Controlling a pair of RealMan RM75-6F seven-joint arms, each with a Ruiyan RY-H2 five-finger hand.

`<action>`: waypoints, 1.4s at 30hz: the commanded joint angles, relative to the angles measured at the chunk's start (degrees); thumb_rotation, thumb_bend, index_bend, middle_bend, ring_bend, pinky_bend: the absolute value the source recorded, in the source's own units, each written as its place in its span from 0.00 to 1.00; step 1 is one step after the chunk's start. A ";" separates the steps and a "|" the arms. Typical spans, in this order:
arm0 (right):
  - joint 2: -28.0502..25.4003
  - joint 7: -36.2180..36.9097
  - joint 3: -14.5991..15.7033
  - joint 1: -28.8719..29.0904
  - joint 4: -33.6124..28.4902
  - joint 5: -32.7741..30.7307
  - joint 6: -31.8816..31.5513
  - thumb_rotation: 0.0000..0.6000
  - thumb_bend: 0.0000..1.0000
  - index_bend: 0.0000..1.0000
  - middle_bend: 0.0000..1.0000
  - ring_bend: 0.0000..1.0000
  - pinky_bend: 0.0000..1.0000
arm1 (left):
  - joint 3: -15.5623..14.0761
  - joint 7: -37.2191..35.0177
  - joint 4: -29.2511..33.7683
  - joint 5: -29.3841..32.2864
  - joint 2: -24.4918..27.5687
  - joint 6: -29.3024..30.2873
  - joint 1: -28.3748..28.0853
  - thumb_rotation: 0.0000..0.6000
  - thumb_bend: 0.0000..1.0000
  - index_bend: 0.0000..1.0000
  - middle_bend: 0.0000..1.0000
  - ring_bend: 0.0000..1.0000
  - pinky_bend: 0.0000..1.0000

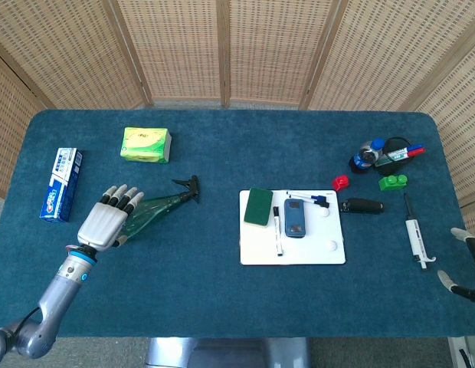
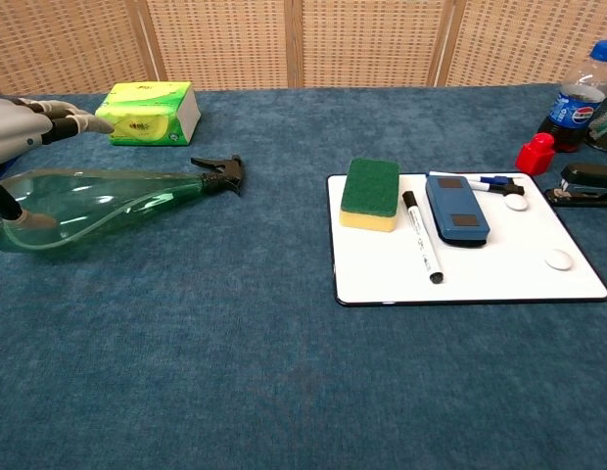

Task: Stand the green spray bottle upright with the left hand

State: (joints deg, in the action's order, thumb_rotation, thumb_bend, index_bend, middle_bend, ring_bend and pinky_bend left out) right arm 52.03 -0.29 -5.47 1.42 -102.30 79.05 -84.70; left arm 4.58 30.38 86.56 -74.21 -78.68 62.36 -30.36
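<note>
Plastic and see-through, the green spray bottle (image 2: 98, 201) lies on its side near the left edge of the blue table (image 1: 222, 284), its wide base toward the robot's left and its black trigger head (image 2: 218, 172) pointing toward the middle. It looks empty or nearly so, so it is probably light and likely to skid or roll on its rounded body, and the thin wall may dent under a hard squeeze. The left hand (image 1: 109, 221) hangs over the fat end with fingers spread above the body and the thumb low on the near side, as the chest view shows; whether it actually presses the plastic cannot be told, and nothing is grasped. The broad lower body seems the best place to wrap around, since the narrow neck gives little leverage for tipping it up. The right hand (image 1: 466, 264) sits at the far right edge, fingers apart, holding nothing. Around the bottle, a green tissue pack (image 1: 146, 144) lies behind it and a toothpaste box (image 1: 60, 183) to its left, both apart from it; the whiteboard (image 1: 292, 245) with sponge (image 1: 258, 207) and marker (image 1: 276, 228) is well apart. Nothing appears to block the lift.
</note>
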 commanded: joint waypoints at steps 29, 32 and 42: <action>-0.35 0.30 -0.04 -0.31 -0.26 -0.25 -0.09 1.00 0.28 0.22 0.31 0.12 0.16 | 3.07 -7.48 5.92 6.74 8.13 -7.70 -3.84 1.00 0.24 0.01 0.08 0.12 0.27; -0.18 0.40 -0.02 -0.18 -0.08 -0.29 0.21 1.00 0.28 0.22 0.31 0.12 0.16 | 4.04 -7.25 9.72 9.99 10.12 -8.93 -4.68 1.00 0.24 0.03 0.11 0.12 0.29; 0.51 0.73 0.09 0.07 0.70 -0.18 0.75 1.00 0.28 0.22 0.31 0.12 0.16 | 6.59 -2.44 13.08 24.01 9.60 -14.24 -11.59 1.00 0.24 0.13 0.15 0.15 0.31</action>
State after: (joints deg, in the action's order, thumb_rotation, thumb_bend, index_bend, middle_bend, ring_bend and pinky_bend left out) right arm 52.52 0.42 -5.38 1.52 -101.62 78.89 -83.94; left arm 10.20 27.14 99.08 -53.82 -68.91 50.64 -39.53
